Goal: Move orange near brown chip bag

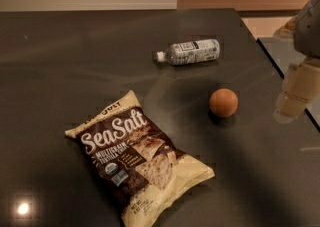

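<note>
Camera view: dark table [60,61] fills most of the shot. The bag [137,158] lies flat at 7 o'clock from centre, "Sea Salt" face up, long axis running 10 to 4 o'clock. The gripper [292,98] hangs at the 3 o'clock edge of the shot, above the table's right edge and off the surface. It is wide open. It holds nothing visible. The orange [223,102] sits on bare table at 2 o'clock from the bag, apart from it, with the gripper at its 3 o'clock, near but not touching.

Step in hand, as I judge it, is the reach and grasp, not yet begun. To do it well, come in over the orange and close across its middle; it is round and smooth, so an off-centre pinch would likely squirt it away. Keep the hold firm but not crushing. Carry toward 8 o'clock and set it down just beside the bag's upper-right side, not on the bag. Release low so it does not roll.

The bottle [190,52] lies on its side at 11 o'clock from the orange, cap toward 9 o'clock, well off the carry line. Nothing sits between orange and bag. Main risk: the table edge runs close at the orange's 3 o'clock, so a nudge that way could send it off. A light glare spot [23,208] at 8 o'clock is only a reflection.
</note>
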Controlling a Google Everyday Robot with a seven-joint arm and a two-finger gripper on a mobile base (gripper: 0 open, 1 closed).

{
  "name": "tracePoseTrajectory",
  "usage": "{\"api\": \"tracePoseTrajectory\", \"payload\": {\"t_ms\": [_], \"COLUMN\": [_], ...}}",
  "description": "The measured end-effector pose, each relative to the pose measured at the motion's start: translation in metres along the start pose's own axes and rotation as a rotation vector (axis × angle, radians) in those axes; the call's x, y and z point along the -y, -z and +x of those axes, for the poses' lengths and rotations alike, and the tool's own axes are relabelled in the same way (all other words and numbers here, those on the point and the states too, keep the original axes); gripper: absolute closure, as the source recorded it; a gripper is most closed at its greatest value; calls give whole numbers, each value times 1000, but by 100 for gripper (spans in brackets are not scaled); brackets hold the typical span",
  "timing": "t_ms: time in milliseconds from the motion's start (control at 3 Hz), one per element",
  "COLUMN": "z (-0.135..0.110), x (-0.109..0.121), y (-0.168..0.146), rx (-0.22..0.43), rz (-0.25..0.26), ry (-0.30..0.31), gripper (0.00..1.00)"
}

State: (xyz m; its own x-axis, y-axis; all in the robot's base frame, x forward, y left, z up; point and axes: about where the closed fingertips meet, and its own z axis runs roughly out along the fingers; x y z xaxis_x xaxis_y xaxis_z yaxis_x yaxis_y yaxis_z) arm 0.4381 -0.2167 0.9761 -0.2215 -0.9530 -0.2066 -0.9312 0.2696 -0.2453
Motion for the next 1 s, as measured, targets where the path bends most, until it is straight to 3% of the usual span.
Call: {"api": "tracePoseTrajectory", "payload": {"t_ms": [667, 1000], "z": [-2, -8], "x": [3, 15], "y": [-3, -15], "rx": [0, 60], "rz": [-17, -47], "ry": [34, 51], "gripper": [0, 0]}}
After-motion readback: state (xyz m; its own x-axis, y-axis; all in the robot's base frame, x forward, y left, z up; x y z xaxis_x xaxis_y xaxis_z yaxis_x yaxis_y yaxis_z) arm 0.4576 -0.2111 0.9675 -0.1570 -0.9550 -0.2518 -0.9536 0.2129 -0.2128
